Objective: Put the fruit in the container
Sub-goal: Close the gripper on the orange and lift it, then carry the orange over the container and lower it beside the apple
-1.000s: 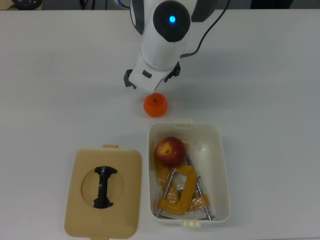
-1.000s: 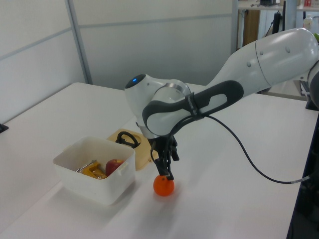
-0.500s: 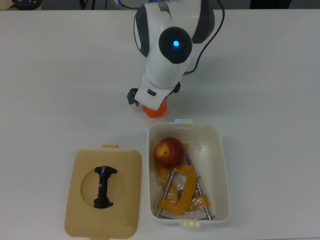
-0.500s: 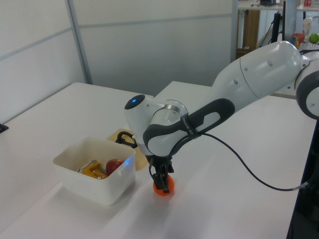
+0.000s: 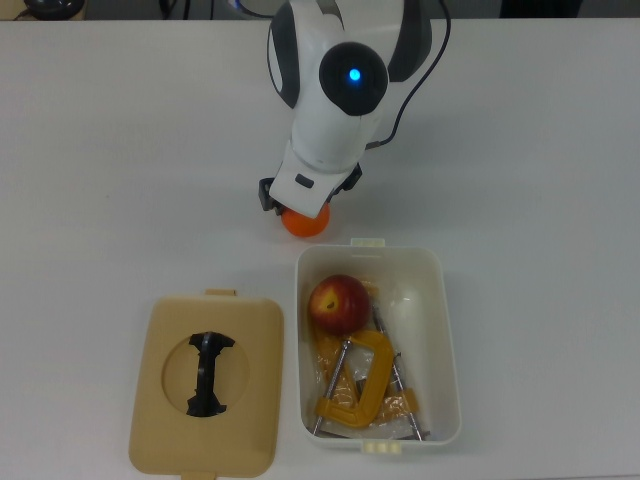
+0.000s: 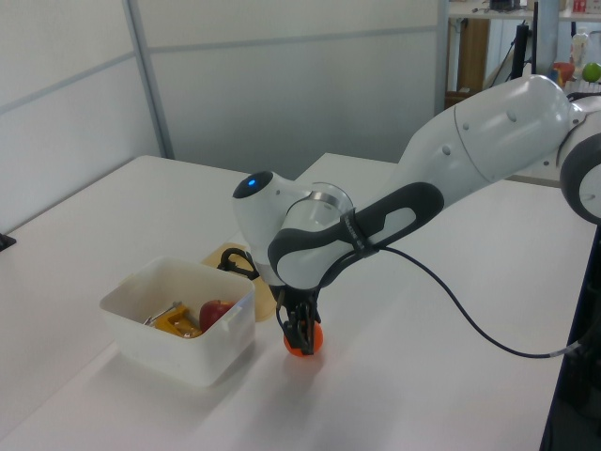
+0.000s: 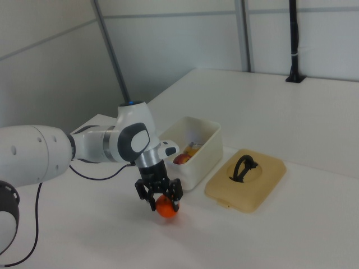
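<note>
A: From the top view, what is going on?

B: The arm is covering most of the orange [image 5: 305,224], which is held just above the tabletop [image 5: 120,150] beside the container [image 5: 445,330], at its short side with the latch tab. The apple [image 5: 339,304] is already lying inside, next to the yellow clamps [image 5: 358,385]. The lid [image 5: 205,385] is resting off to the top view's left, leaving the tub open for loading. The claw itself is hiding under the wrist here.

A: And the left view?

B: The claw [image 6: 301,331] is reaching straight down and straddling the orange, one finger on either side, probably so the round fruit is not rolling away. The tub wall is cutting off most of the apple.

A: Is the right view showing more?

B: Yes. The claw is looking spread around the orange, with the fingers hugging its flanks. They are actually pinching it, and the fruit is leaving the tabletop.
</note>
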